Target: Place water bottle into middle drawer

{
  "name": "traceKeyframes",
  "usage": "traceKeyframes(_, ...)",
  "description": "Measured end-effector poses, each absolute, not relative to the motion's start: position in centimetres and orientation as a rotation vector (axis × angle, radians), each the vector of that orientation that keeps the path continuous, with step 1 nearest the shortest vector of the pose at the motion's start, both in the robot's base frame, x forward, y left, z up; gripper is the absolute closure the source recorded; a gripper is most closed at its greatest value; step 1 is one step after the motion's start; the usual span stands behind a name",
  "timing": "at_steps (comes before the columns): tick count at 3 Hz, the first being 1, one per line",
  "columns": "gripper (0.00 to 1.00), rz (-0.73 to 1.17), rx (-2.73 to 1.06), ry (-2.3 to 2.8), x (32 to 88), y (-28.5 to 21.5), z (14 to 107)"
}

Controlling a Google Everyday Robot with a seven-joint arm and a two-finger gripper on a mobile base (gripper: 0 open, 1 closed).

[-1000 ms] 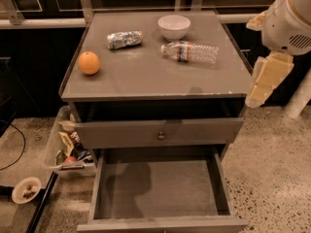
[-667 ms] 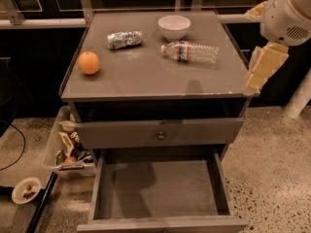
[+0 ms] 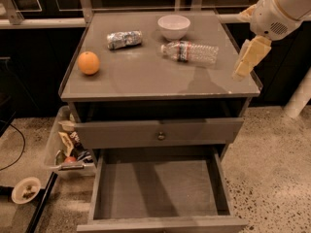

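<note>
Just left of the gripper (image 3: 247, 64) in my view, the water bottle (image 3: 190, 52) lies on its side on the cabinet top (image 3: 146, 79). It is apart from the gripper, with its cap end pointing away from it. The gripper is spread open. It hangs tilted over the right edge of the top, beside the bottle's base end.

Past the bottle from the gripper, toward the back, a white bowl (image 3: 173, 26) stands upright near the cap end. Farther left lies a silver can (image 3: 124, 39). Farther still, and nearer the front edge, sits an orange (image 3: 89, 62).

Below the gripper and to its left, the middle drawer (image 3: 155, 191) stands pulled out, its scuffed grey floor showing. Directly above it runs a drawer front with a small round knob (image 3: 159, 135).

Farthest from the gripper, on the speckled floor by the cabinet's left side, I see a clear bin of clutter (image 3: 65, 147). A small dish (image 3: 26, 190) lies just beyond it.
</note>
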State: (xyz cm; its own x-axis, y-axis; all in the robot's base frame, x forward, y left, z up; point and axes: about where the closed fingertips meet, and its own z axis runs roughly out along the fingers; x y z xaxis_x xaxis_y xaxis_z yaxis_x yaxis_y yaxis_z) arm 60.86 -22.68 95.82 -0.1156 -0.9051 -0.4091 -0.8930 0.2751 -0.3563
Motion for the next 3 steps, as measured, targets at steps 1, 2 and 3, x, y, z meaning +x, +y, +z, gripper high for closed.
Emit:
traceKeyframes(1, 0.0, -0.029, -1.612, 2.0, 60.9, -22.7, 95.8)
traceKeyframes(2, 0.0, -0.048, -1.593, 1.993, 61.1, -22.7, 95.9)
traceKeyframes(3, 0.0, -0.047, -1.56, 1.943, 63.7, -22.4, 95.9)
